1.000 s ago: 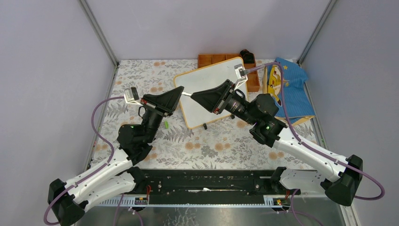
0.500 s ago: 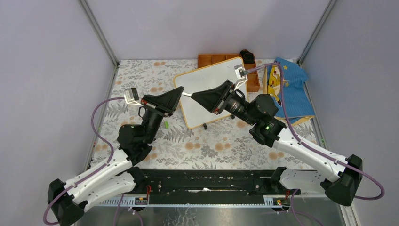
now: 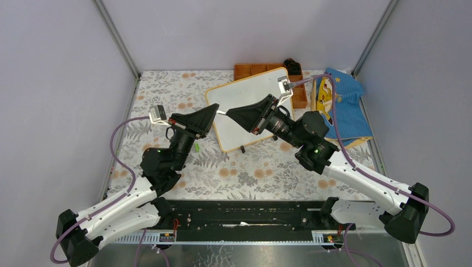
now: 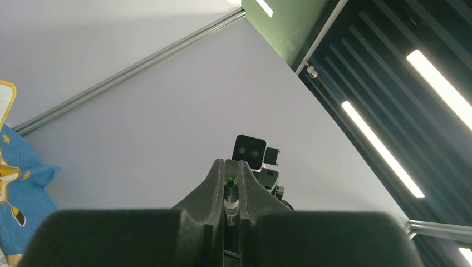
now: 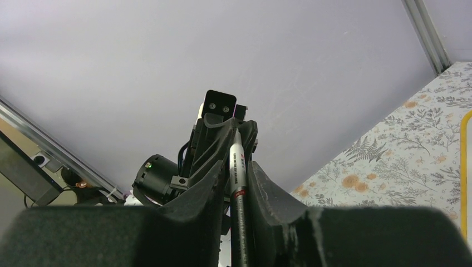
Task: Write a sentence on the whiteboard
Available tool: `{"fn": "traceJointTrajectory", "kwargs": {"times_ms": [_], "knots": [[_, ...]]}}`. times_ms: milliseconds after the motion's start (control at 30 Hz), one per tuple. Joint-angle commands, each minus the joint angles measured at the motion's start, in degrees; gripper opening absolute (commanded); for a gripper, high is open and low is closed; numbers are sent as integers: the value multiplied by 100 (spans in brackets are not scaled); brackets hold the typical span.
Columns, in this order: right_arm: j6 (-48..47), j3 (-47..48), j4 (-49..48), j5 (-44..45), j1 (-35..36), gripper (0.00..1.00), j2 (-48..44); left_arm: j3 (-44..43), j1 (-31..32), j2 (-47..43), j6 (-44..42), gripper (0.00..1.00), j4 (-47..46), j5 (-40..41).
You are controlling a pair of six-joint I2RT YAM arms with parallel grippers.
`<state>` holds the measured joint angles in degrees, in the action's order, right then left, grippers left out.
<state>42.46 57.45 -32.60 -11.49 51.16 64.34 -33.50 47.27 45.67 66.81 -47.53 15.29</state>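
The whiteboard [image 3: 245, 94] lies tilted at upper centre of the floral desk [image 3: 250, 167]. Over its left part, the left gripper [image 3: 213, 107] and right gripper [image 3: 230, 113] meet tip to tip, both clenched on one marker [image 3: 222, 112]

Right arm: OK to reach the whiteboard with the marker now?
Probably not yet: the left end effector also grips the marker, tip to tip with the right end effector. The whiteboard beneath looks unobstructed.
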Motion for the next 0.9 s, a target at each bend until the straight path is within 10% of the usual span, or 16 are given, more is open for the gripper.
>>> {"fn": "traceJointTrajectory", "kwargs": {"times_ms": [0,333,867], "knots": [[-87,152,-227,15,-16,26,-130,89,95,7,17,0,-4,292],[-104,120,-150,36,-10,26,-222,108,184,71,27,0,-108,533],[-139,23,-266,-52,-10,0,-259,82,239,213,17,0,-170,507]]}}
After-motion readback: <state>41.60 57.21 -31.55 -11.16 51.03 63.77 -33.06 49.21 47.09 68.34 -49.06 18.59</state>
